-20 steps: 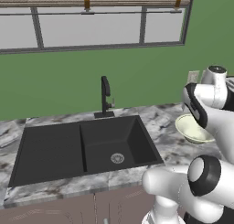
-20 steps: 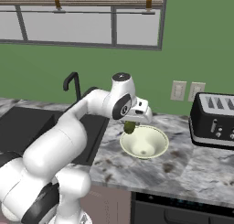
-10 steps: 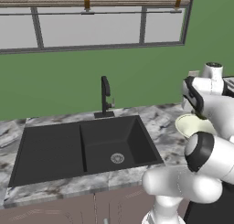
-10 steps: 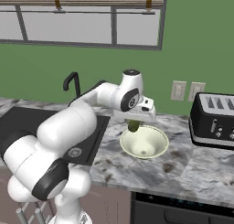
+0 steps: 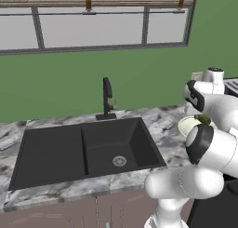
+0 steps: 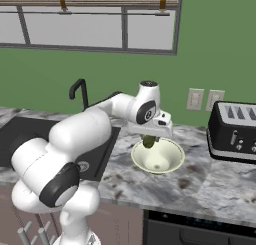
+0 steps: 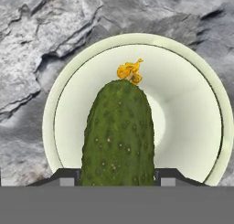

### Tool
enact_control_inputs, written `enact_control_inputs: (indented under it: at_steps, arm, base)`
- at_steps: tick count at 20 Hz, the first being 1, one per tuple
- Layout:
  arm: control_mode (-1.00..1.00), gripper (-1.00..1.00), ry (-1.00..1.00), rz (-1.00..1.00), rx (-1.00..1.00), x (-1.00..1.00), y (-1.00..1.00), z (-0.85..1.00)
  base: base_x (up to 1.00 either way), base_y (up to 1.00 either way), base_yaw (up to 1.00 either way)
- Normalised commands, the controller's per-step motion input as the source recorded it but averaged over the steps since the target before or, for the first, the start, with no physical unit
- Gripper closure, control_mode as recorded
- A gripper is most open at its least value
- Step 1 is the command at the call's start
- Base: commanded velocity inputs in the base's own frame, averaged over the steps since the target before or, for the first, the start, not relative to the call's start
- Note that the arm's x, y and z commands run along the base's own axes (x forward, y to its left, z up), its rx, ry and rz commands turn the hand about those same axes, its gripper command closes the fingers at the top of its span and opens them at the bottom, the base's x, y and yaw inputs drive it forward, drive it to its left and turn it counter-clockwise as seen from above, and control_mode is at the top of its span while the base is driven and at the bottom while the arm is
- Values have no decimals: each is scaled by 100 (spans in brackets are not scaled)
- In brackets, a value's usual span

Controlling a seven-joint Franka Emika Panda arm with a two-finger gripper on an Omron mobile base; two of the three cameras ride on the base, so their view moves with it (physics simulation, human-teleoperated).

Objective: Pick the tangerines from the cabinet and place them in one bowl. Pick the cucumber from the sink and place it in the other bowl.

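My gripper is shut on the cucumber, a dark green bumpy stick with a yellow-orange flower end. It hangs roughly level just above the middle of a pale cream bowl. From the right base, the gripper holds the cucumber over the bowl on the marble counter, right of the black sink. In the left base view the cucumber shows over the bowl, past the sink. The tangerines and the cabinet are out of view.
A black faucet stands behind the sink. A black toaster sits on the counter right of the bowl, under two wall outlets. A green wall and windows run behind the grey marble counter.
The hand has carried the cucumber a little to the right, from over the bowl's left side to over its middle. The arm's links have swung along with it.
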Motion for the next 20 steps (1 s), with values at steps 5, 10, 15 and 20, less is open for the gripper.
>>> enact_control_inputs:
  at_steps: [5, 10, 15, 20]
  arm:
    - [-100, 100, 0, 0, 0, 0, -4, -24]
    - [-100, 100, 0, 0, 0, 0, -9, -38]
    - [-100, 100, 0, 0, 0, 0, -18, -18]
    - [-100, 100, 0, 0, 0, 0, -14, -14]
  base:
    - [0, 0, 0]
    - [0, 0, 0]
    - [0, 0, 0]
    - [0, 0, 0]
